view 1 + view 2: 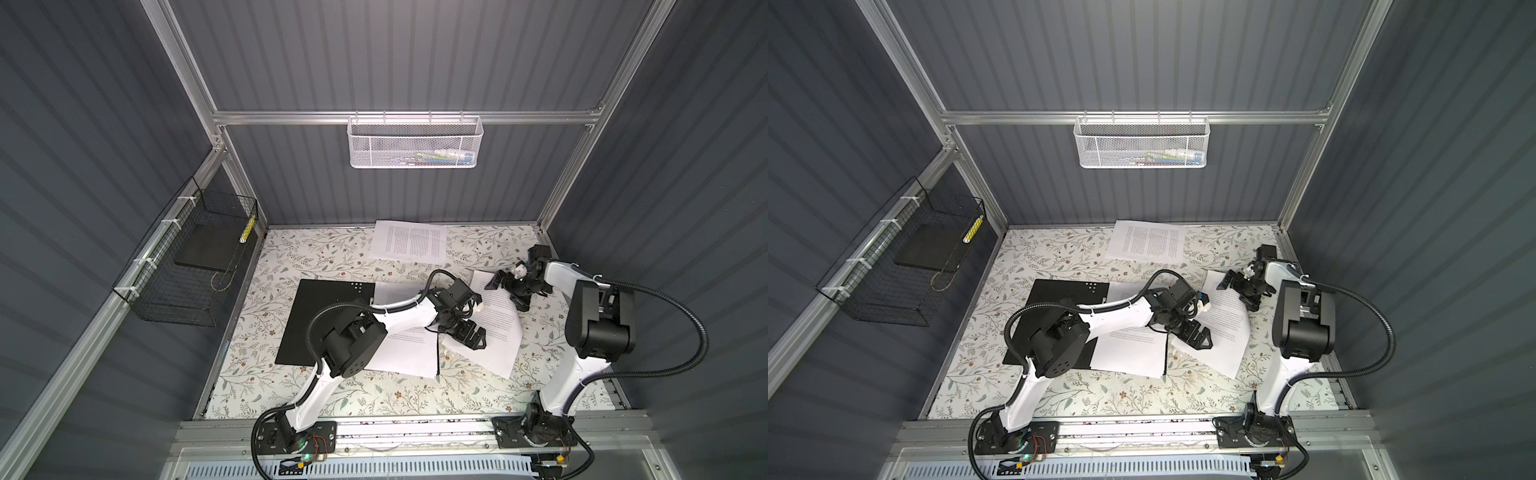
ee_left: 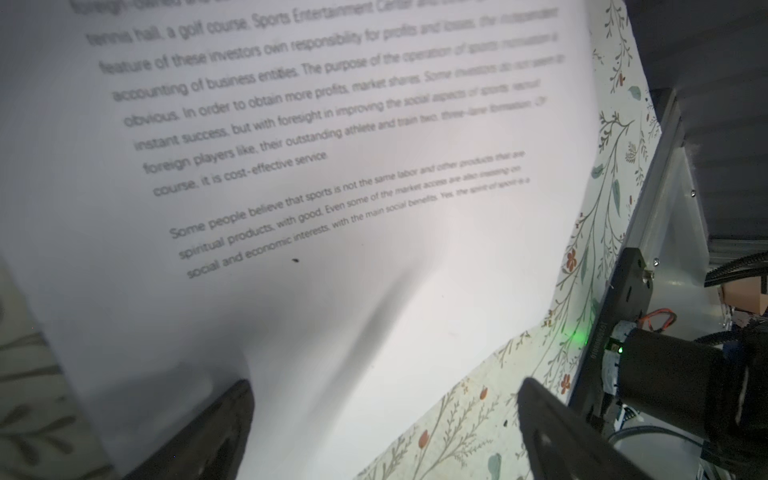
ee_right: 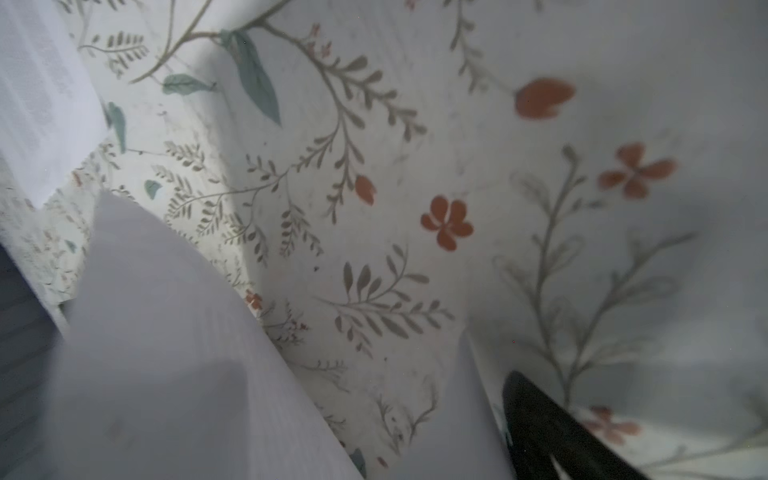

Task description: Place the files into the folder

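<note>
The folder [image 1: 328, 291] [image 1: 1059, 293] lies open and flat on the table [image 1: 332, 257] [image 1: 1059, 257], with the black inside up, at the left of the middle in both top views. The files [image 1: 409, 246] [image 1: 1148, 245] are three white printed sheets, as far as I can see. The sheet on the folder [image 1: 405, 353] [image 1: 1129, 353] covers the folder's right half, a little crooked, and my left arm crosses above it. The tilted sheet [image 1: 498, 332] [image 1: 1225, 328] lies on the flowered cover to the right of the folder, and its near corner comes just beside the folder's right edge. Whether they touch I cannot tell. The far sheet, already marked above, lies alone at the back edge of the table, well apart from the folder.

My left pincer [image 1: 471, 337] [image 1: 1198, 336] [image 2: 382, 432] is low over the tilted sheet, with the jaws standing wide apart. In the left wrist view one of its fingers [image 2: 208, 428] is above the paper [image 2: 332, 291] and the other is above the flowered cover past the paper's edge. It grips nothing.

My right pincer [image 1: 508, 293] [image 1: 1239, 294] is at the far corner of the tilted sheet, also spread wide. In the right wrist view, blurred paper [image 3: 166, 332] rises close before the camera, and only one dark finger [image 3: 552, 436] shows clearly.

A white mesh basket [image 1: 415, 141] [image 1: 1140, 141] hangs on the back wall, and a black wire basket [image 1: 187, 266] [image 1: 905, 266] on the left wall.
</note>
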{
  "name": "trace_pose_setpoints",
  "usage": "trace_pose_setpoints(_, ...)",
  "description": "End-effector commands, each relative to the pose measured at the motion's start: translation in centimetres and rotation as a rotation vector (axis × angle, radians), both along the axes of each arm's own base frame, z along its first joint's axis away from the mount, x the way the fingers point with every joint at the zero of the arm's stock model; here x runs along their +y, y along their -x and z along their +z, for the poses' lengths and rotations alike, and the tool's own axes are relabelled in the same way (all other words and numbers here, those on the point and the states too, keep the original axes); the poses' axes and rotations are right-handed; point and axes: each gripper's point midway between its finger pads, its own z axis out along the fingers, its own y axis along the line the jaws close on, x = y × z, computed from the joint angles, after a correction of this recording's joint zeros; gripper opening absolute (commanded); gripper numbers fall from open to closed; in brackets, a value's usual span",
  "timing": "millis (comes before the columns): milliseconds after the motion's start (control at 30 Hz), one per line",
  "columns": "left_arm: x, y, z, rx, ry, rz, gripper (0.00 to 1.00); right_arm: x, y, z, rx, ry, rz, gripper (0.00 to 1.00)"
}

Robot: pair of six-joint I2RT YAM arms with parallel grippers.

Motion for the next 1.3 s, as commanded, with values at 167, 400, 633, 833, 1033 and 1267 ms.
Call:
trace_pose_setpoints(167, 2.6, 0.4, -6.0, 0.081, -0.158, 0.039, 1.0, -1.1, 1.2, 4.7, -0.225, -0.12, -0.164, 0.99)
trace_pose_setpoints(400, 2.8, 0.0, -7.4, 0.101, -0.169, 0.063, 1.0, -0.9, 3.0, 6.4, -0.313, -0.259, -0.231, 0.99)
trace_pose_setpoints(633, 2.9, -0.3, -8.2, 0.11, -0.179, 0.077, 1.0, -0.5, 4.9, 6.9, -0.355, -0.317, -0.272, 0.99)
trace_pose_setpoints(833, 2.9, -0.3, -8.8, 0.12, -0.182, 0.08, 1.0, -0.2, 6.1, 7.6, -0.393, -0.317, -0.282, 0.99)
trace_pose_setpoints(1033, 2.9, -0.3, -8.6, 0.121, -0.172, 0.08, 1.0, -0.6, 6.4, 5.7, -0.367, -0.271, -0.287, 0.96)
trace_pose_setpoints(1267, 3.1, -0.3, -8.7, 0.123, -0.169, 0.084, 1.0, -2.1, 7.7, 3.9, -0.292, -0.174, -0.365, 0.78)
